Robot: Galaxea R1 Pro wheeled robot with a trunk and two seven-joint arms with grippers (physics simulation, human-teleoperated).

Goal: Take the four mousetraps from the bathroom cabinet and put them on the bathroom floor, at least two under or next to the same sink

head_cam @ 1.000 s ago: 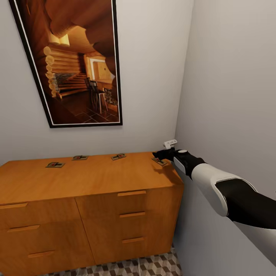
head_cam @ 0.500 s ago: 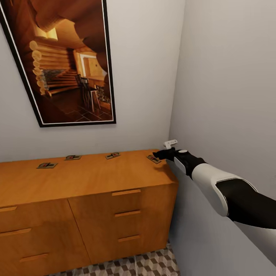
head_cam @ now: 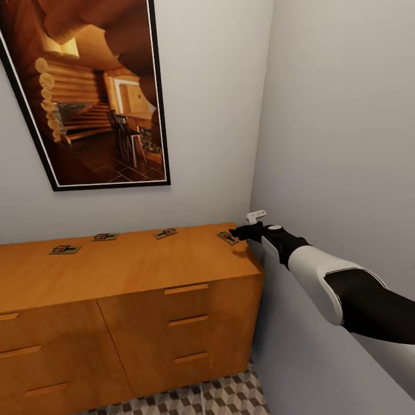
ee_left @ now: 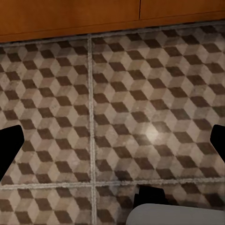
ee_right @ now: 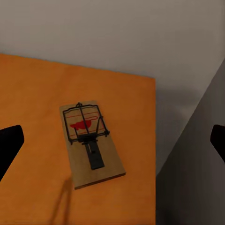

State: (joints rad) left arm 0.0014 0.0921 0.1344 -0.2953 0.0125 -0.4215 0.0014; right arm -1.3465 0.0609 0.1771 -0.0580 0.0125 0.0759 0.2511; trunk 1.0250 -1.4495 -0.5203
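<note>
Mousetraps (head_cam: 165, 233) line the cabinet (head_cam: 124, 268) top in a corner; right tool (head_cam: 235, 234) wide.

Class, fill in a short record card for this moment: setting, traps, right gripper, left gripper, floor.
Setting: wooden cabinet in a corner, below a framed picture
Traps: four mousetraps in a row on the cabinet top, rightmost mousetrap by the corner
Right gripper: open, above the rightmost mousetrap, not gripping it
Left gripper: open, facing the floor
Floor: cube-patterned bathroom floor

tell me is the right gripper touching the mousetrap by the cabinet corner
Apart. The right wrist view shows the mousetrap lying flat on the cabinet, with bare wood between it and both fingertips of the open right gripper.
</note>
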